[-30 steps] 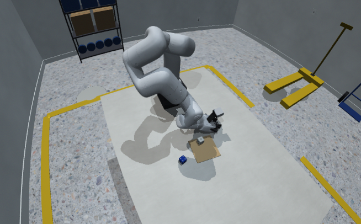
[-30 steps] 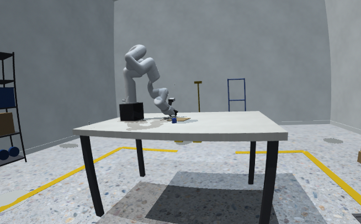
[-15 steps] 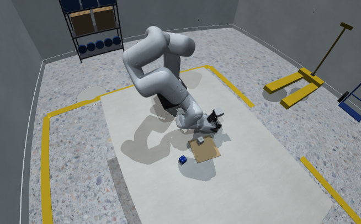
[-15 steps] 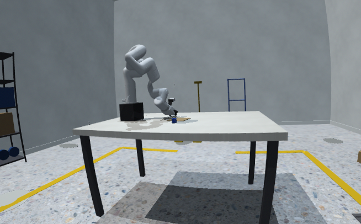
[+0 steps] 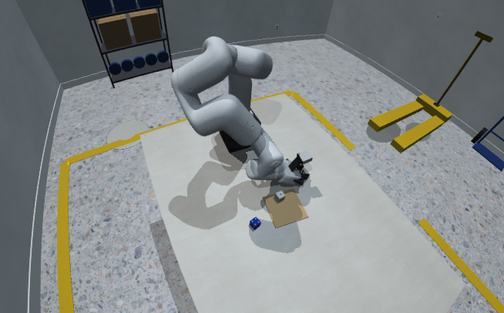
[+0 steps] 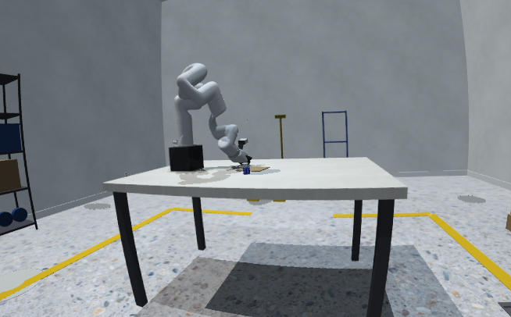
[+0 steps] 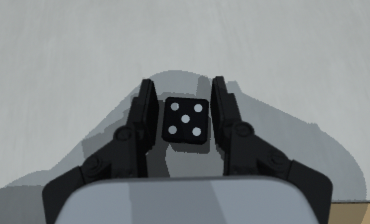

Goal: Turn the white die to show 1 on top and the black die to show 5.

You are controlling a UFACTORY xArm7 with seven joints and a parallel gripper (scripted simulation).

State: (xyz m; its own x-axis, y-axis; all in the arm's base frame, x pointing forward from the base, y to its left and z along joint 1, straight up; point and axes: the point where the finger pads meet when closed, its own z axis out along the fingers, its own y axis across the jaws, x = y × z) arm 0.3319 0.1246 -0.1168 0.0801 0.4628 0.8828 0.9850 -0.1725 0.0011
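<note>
In the wrist view the black die (image 7: 185,120) lies on the white table between my gripper's (image 7: 185,112) fingers, its five-pip face toward the camera. A narrow gap shows on each side of it, so the gripper is open and not gripping. The die is off the tan mat, of which only a corner (image 7: 358,212) shows there. In the top view the gripper (image 5: 302,177) is low over the table just behind the mat (image 5: 285,208). The white die (image 5: 280,196) sits on the mat's far part. The blue die (image 5: 255,223) lies on the table left of the mat.
The arm's black base (image 6: 186,157) stands at the table's back left. In the exterior view the blue die (image 6: 246,169) and the mat (image 6: 259,168) are small, and the gripper (image 6: 247,159) is just above them. Shelves, a pallet jack and a hand truck stand far off on the floor.
</note>
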